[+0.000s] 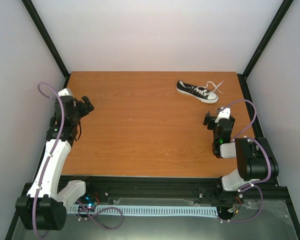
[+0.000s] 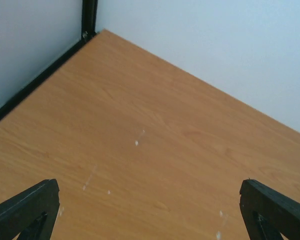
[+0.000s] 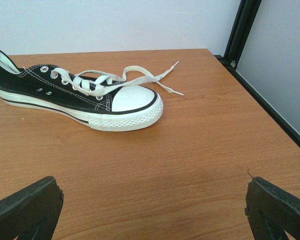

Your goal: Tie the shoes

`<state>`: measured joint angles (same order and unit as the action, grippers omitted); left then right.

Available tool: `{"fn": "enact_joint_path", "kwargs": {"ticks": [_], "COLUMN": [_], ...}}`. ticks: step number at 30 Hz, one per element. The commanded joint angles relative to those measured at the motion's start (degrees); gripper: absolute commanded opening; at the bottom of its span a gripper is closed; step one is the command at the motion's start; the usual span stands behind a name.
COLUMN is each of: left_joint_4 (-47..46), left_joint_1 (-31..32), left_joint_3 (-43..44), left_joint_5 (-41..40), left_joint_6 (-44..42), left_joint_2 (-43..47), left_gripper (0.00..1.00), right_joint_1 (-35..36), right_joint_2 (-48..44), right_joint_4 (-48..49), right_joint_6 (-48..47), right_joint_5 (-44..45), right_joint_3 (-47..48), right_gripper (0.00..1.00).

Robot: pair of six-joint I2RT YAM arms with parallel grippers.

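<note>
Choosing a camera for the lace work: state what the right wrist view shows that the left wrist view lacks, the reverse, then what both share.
Right wrist only: the small black canvas sneaker with white rubber toe cap, standing on its sole, white laces untied, ends trailing past the toe; the right corner's black frame post. Left wrist only: the left corner's black frame post and white specks on bare wood. Both: the orange-brown wooden tabletop, pale walls, and an open end effector (left end effector, right end effector).
</note>
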<state>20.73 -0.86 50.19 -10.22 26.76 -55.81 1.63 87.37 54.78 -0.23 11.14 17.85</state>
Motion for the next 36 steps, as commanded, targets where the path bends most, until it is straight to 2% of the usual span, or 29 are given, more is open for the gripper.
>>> {"fn": "enact_joint_path", "kwargs": {"ticks": [1, 7, 11, 12, 16, 17, 20, 22, 26, 29, 32, 36], "left_joint_4": [11.2, 17.3, 17.5, 17.2, 16.1, 15.8, 15.0, 14.6, 15.4, 15.4, 15.4, 15.5], "left_joint_1": [-0.2, -0.2, -0.2, -0.2, -0.2, -0.3, -0.2, -0.2, -0.2, -0.3, -0.2, -0.2], "left_joint_3": [6.1, 13.4, 15.2, 15.3, 14.6, 14.3, 13.5, 12.8, 12.6, 12.2, 11.6, 10.9], "left_joint_5": [7.2, 14.5, 15.5, 15.0, 13.0, 12.6, 11.7, 11.8, 10.5, 9.7, 9.0, 10.0], "left_joint_6": [1.8, -5.4, -10.3, -10.7, -10.7, -10.8, -11.2, -11.5, -12.1, -12.3, -12.4, -12.4], "left_joint_2": [3.5, 3.5, 3.2, 3.0, 1.9, 1.8, 1.6, 1.6, 1.4, 2.0, 2.3, 2.3], "left_gripper": [1.0, 1.0, 1.0, 1.0, 1.0, 1.0, 1.0, 1.0, 1.0, 1.0, 1.0, 1.0], "right_joint_1": [-0.1, -0.1, -0.1, -0.1, -0.1, -0.1, -0.2, -0.2, -0.3, -0.3, -0.6, -1.4], "right_joint_2": [-0.3, -0.4, -0.8, -1.9, -9.1, -9.9, -10.3, -6.8, 5.5, 11.9, 19.0, 26.3], "right_joint_4": [3.6, 3.5, 3.9, 0.1, -34.7, -39.2, -44.8, -50.7, -63.9, -66.7, -73.4, -76.6], "right_joint_6": [-0.6, -0.5, -0.6, -0.2, 7.8, 8.6, 13.4, 19.3, 22.2, 25.2, 29.9, 33.8], "right_joint_5": [0.4, 0.4, 0.3, 1.0, 6.0, 4.0, -2.0, 0.0, -1.0, -0.6, 2.0, -0.9], "right_joint_3": [0.0, 0.0, -0.2, 1.0, 17.7, 20.0, 24.7, 30.2, 44.9, 51.3, 59.1, 65.1], "right_gripper": [1.0, 1.0, 1.0, 1.0, 1.0, 1.0, 1.0, 1.0, 1.0, 1.0, 1.0, 1.0]}}
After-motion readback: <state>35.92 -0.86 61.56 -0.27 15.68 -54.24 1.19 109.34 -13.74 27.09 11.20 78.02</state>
